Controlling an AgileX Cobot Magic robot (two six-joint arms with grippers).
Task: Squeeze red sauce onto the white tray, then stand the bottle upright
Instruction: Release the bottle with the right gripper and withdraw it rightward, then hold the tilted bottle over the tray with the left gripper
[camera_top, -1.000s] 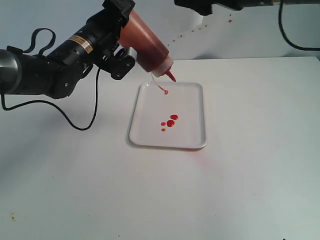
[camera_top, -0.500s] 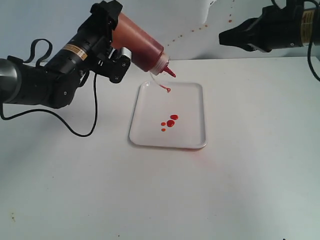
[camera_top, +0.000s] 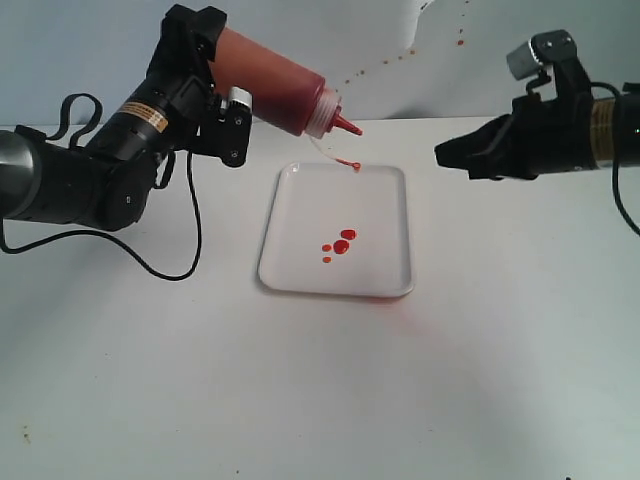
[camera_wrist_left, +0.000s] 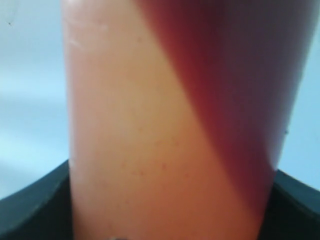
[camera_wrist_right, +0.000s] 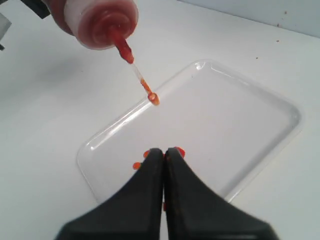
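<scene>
Left gripper (camera_top: 214, 82) clamps the translucent squeeze bottle (camera_top: 270, 85), tilted nozzle-down above the far corner of the white tray (camera_top: 385, 185), with its tethered cap (camera_top: 355, 166) dangling. Glossy red sauce (camera_top: 341, 245) drops sit mid-tray. Right gripper (camera_top: 444, 156) hovers beside the tray, fingers pressed together and empty. Yellow arm label (camera_top: 152, 112) is unreadable. Black cable (camera_top: 196, 210) loops over the white tabletop (camera_top: 300, 400).

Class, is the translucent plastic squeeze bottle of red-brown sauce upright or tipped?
Tipped. The translucent plastic squeeze bottle slants in the left gripper's fingers, nozzle angled down toward the flat white tray.
</scene>
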